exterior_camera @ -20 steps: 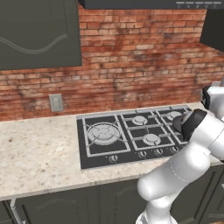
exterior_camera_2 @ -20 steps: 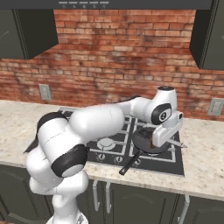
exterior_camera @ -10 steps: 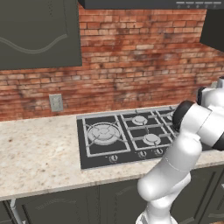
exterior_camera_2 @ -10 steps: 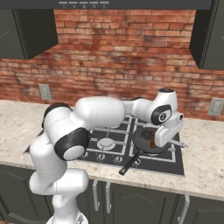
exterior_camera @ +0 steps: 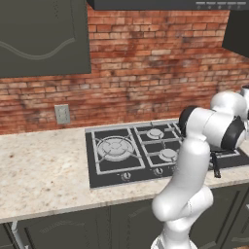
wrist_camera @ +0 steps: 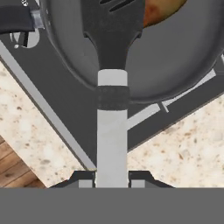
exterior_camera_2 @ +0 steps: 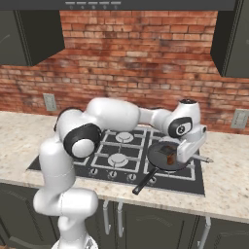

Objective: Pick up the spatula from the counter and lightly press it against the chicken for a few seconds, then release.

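In the hand view my gripper is shut on the spatula's pale grey handle. Its black slotted head reaches out over the dark frying pan. The browned chicken lies just beside the head at the top edge; I cannot tell if they touch. In the right base view the gripper hangs low at the pan's right rim. The chicken sits in the pan, and the spatula's handle end sticks out to the right.
The pan stands on the right front burner of the black hob, its long handle pointing at the counter's front edge. Speckled counter runs on both sides below a brick wall. My own arm hides the hob's right part in the left base view.
The arm's elbow has swung across in front of the hob. The hand has stayed at the pan with the spatula in its grip and sunk slightly.
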Controlling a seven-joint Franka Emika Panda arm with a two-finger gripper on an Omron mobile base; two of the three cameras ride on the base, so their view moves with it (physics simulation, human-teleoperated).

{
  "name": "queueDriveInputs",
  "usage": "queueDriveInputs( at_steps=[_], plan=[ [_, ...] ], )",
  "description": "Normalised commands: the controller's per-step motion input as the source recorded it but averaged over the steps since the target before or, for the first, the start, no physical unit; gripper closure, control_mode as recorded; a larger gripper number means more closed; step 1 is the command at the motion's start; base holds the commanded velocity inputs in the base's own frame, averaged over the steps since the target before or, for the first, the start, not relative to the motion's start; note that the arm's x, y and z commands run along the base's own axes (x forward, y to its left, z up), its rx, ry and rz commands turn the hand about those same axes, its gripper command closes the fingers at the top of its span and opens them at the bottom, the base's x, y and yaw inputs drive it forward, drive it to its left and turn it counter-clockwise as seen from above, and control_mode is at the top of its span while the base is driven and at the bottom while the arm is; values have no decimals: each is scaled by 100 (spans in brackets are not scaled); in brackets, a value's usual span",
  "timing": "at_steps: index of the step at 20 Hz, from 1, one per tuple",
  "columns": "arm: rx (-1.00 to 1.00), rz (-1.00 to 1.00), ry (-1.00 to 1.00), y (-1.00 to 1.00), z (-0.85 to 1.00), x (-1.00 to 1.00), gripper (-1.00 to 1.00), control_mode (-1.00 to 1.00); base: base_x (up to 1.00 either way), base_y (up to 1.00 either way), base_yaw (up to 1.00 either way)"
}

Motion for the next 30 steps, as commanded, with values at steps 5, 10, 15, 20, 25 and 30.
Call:
queueDriveInputs(
  at_steps=[5, 10, 15, 20, 25, 30],
  plan=[
    [0, 1, 1, -10, -6, 25, 100, -100, 0, 0, 0],
    [0, 0, 1, 0, -8, 14, 100, -100, 0, 0, 0],
    [0, 0, 2, 0, -20, 18, 100, -100, 0, 0, 0],
    [0, 0, 2, 0, -25, 18, 100, -100, 0, 0, 0],
    [0, 0, 0, 0, -16, 17, 100, -100, 0, 0, 0],
    [0, 0, 0, 0, -15, 12, 100, -100, 0, 0, 0]
  ],
)
